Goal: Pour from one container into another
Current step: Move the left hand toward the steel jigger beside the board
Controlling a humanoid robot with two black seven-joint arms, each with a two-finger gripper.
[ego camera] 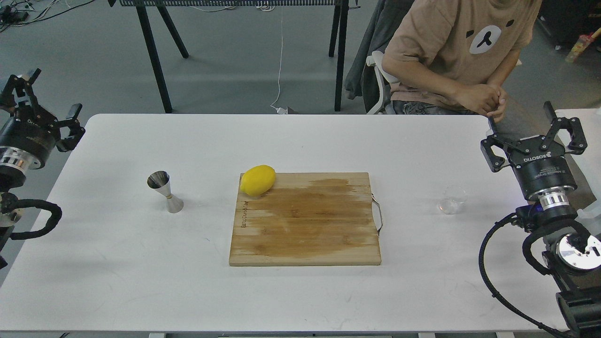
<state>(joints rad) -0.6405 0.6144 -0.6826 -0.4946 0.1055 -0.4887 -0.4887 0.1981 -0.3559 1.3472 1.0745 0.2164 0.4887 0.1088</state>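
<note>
1. The glass cup (452, 199) is seen upright on the white table (117, 263), at about 3 o'clock from the cutting board (305, 219) and just clear of its metal handle.
2. The right claw (535, 136) is held with its fingers spread apart and empty; the cup lies at roughly 8 o'clock from it, near at hand, so this arm is judged the natural one for the pick.
3. The jigger (165, 191) is stood upright on one cone, mouth up, at 9 o'clock from the board and well apart from the cup.
4. The left claw (44, 105) is shown open and empty beyond the table's left edge; the jigger lies at about 4 o'clock from it.
5. A lemon (258, 180) is perched on the board's far left corner, between the two vessels.
6. Open table is left in front of and behind the board; the cup would have to be carried across it, past the lemon, to reach the jigger.
7. A seated person (469, 56) is seen at about 1 to 2 o'clock, just beyond the far edge.
</note>
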